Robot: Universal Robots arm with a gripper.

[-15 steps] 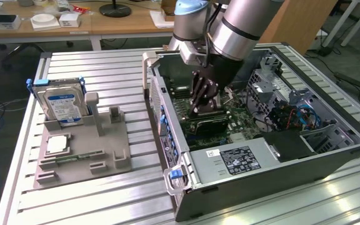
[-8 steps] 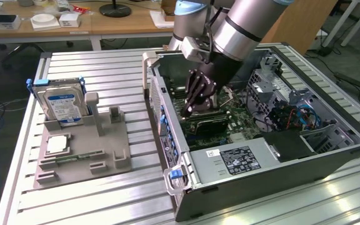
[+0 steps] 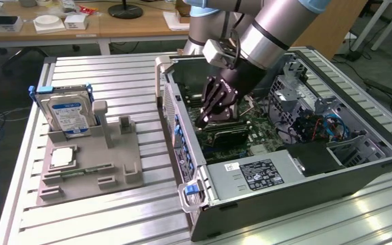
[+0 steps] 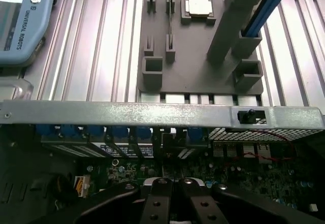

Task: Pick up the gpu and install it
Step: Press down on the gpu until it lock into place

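Note:
My gripper [image 3: 204, 121] is down inside the open computer case [image 3: 182, 153], over the green motherboard [image 3: 261, 133]. Its black fingers [image 4: 157, 198] are pressed together, shut, with nothing between them. The gpu [image 3: 226, 135] is a dark flat card lying along the motherboard directly under and just beyond the fingertips. I cannot tell whether the tips touch its upper edge. In the wrist view my gripper [image 4: 171, 183] points at the board near the case's rear slots [image 4: 122, 132].
A grey parts fixture [image 3: 107, 168] lies on the slatted table at the exterior view's left. It holds an upright silver hard drive [image 3: 67, 115], a processor chip [image 3: 61, 157] and a memory stick [image 3: 83, 170]. The case's metal wall [image 4: 152, 113] stands between them and me. A teach pendant [image 4: 20, 21] lies nearby.

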